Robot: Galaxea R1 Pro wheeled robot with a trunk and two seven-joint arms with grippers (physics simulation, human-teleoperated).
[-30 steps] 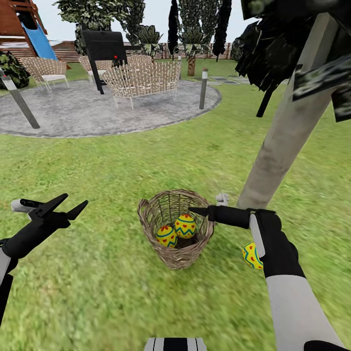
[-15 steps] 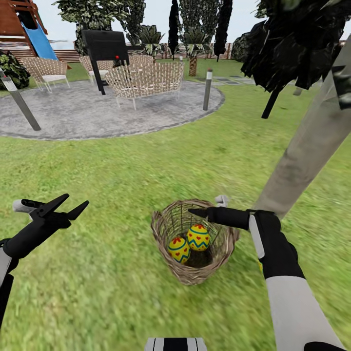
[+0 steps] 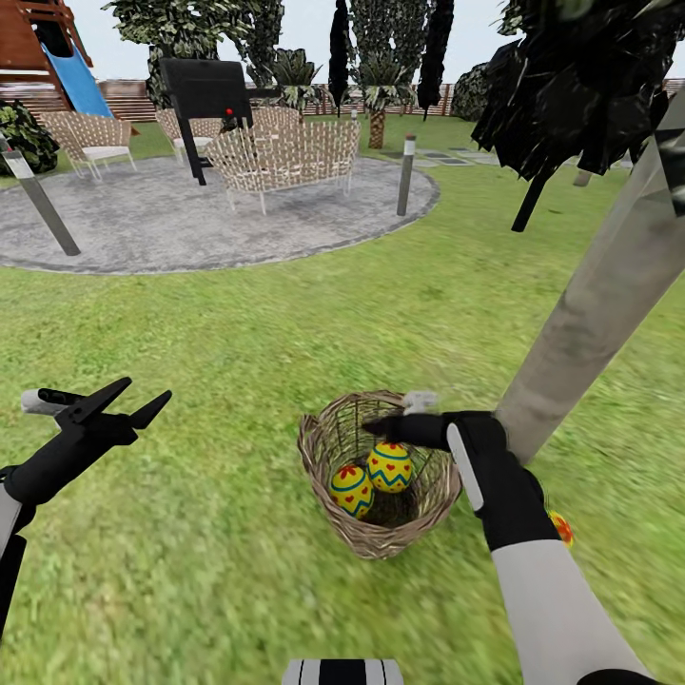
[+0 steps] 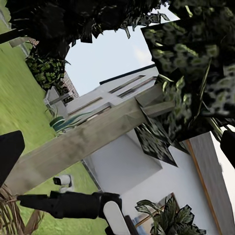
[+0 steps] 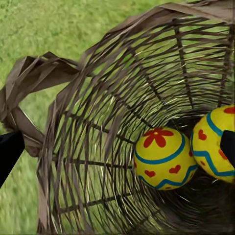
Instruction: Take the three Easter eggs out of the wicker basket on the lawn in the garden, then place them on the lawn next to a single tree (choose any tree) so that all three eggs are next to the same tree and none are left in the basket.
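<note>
Two eggs left in the basket, right tool above its rim.

Right tool (image 3: 400, 416), at the frame's lower middle, hangs over the far rim of the basket (image 3: 328, 514); its fingers are wide open, holding nothing. Just below it and toward the camera lie two eggs (image 3: 391, 466), touching, deep inside. A third egg (image 3: 561, 526) peeks out on the lawn (image 3: 238, 323) at lower right, by the tree (image 3: 590, 314) trunk. Left tool (image 3: 119, 404), spread wide at lower left, sits well apart, so the right arm is nearer.
</note>
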